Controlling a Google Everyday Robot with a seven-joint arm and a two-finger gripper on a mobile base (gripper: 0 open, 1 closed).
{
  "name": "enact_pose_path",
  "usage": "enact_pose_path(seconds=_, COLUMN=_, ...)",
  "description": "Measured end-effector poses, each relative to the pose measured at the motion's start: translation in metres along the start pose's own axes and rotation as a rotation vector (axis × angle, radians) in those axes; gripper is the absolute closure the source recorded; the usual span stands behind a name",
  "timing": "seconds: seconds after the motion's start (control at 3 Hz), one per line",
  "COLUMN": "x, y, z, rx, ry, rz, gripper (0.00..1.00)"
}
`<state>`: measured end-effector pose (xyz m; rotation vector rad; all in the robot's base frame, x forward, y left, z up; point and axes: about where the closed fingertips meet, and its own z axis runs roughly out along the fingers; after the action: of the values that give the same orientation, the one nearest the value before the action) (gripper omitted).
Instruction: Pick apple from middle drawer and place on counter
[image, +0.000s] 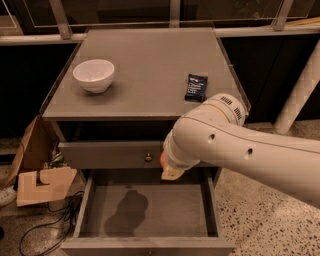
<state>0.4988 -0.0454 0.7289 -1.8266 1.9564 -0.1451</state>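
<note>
The middle drawer (170, 212) is pulled open below the counter (145, 65); its grey floor is bare apart from a dark shadow. My gripper (169, 171) hangs over the back of the drawer, just in front of the closed drawer front above, and is mostly hidden behind my white arm. One pale fingertip (172, 174) shows. A sliver of the red-orange apple (162, 159) shows at the gripper's left edge, held in the air well above the drawer floor.
A white bowl (93, 75) stands on the counter at the left and a dark packet (196, 87) at the right. The upper drawer front with a metal knob (148, 157) is closed. A cardboard box (40, 182) and cables lie on the floor at the left; a white post (300, 90) stands at the right.
</note>
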Motion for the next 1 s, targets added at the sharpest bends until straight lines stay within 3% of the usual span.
enact_pose_path(seconds=0.33, x=-0.0064, y=-0.0230, z=-0.0258, rx=0.056, ry=-0.008, rz=-0.013, gripper=1.00)
enact_pose_path(seconds=1.0, x=-0.0053, y=-0.0306, z=-0.0333, rx=0.065, ry=0.011, rz=-0.019, gripper=1.00)
